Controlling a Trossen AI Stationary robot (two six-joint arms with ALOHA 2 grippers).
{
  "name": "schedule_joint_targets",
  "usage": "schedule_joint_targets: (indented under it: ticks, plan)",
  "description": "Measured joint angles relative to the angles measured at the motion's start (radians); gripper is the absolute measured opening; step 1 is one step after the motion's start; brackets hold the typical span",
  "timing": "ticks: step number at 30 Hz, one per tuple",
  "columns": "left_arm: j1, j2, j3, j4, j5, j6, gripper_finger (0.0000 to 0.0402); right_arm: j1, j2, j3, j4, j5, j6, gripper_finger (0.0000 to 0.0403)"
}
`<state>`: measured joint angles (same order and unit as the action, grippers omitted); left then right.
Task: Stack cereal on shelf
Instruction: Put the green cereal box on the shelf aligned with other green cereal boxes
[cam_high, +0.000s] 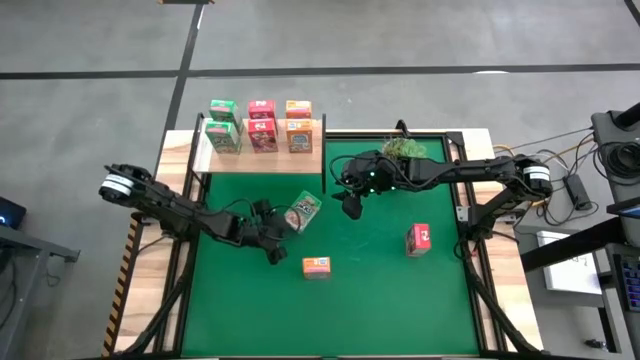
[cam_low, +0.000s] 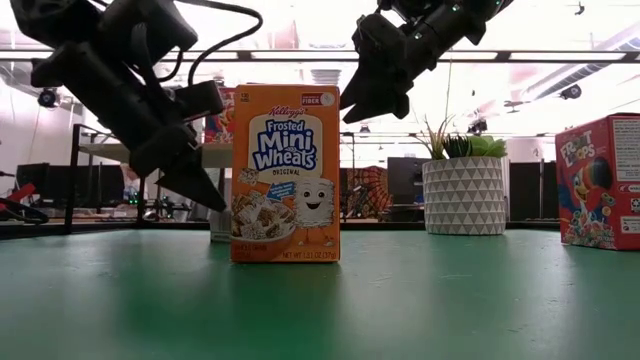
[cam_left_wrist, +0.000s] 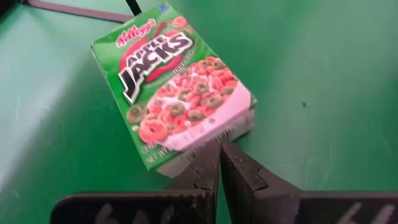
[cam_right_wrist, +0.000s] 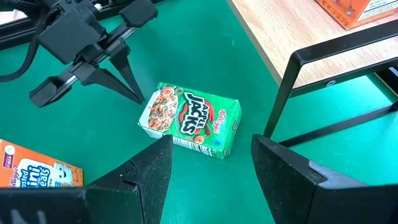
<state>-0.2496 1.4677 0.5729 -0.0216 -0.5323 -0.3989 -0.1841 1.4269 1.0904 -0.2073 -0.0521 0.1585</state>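
Observation:
A green Apple Jacks cereal box (cam_high: 303, 210) lies flat on the green table, front up; it also shows in the left wrist view (cam_left_wrist: 177, 87) and the right wrist view (cam_right_wrist: 189, 119). My left gripper (cam_left_wrist: 219, 152) is shut, its tips at the box's lower end. My right gripper (cam_right_wrist: 211, 180) is open and empty, above the table right of the box and near the shelf's front leg (cam_right_wrist: 280, 106). The light-wood shelf (cam_high: 260, 162) carries several upright boxes: green (cam_high: 222, 125), pink (cam_high: 262, 125) and orange (cam_high: 298, 125). My left gripper's shut fingertips (cam_left_wrist: 208, 155) stand at the green box's bottom end (cam_left_wrist: 186, 155), slanting down from the table's left side. I cannot tell whether they touch the box. The box lies flat on the table.
An orange Frosted Mini Wheats box (cam_low: 285, 172) stands upright near the table's front middle (cam_high: 316, 265). A pink Froot Loops box (cam_high: 418, 238) stands at the right. A potted plant (cam_high: 400, 148) stands at the far edge, right of the shelf.

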Motion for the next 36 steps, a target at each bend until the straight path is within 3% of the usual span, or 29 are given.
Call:
schedule_joint_targets:
  ticks: [5, 10, 16, 27, 36]
  plan:
    - [-0.027, -0.001, -0.003, 0.003, -0.006, -0.034, 0.0000, 0.000, 0.000, 0.000, 0.000, 0.000, 0.000, 0.0208]
    - [-0.037, -0.010, 0.008, 0.022, -0.119, 0.046, 0.0000, 0.000, 0.000, 0.000, 0.000, 0.000, 0.001, 0.0208]
    - [-0.030, 0.033, -0.046, 0.111, -0.168, 0.067, 0.0000, 0.000, 0.000, 0.000, -0.001, 0.000, 0.000, 0.0208]
    - [-0.083, 0.039, -0.046, 0.089, -0.158, -0.052, 0.0000, 0.000, 0.000, 0.000, -0.002, 0.000, 0.001, 0.0208]
    - [-0.145, 0.041, -0.046, 0.011, -0.151, -0.245, 0.0000, 0.000, 0.000, 0.000, -0.002, 0.000, 0.005, 0.0208]
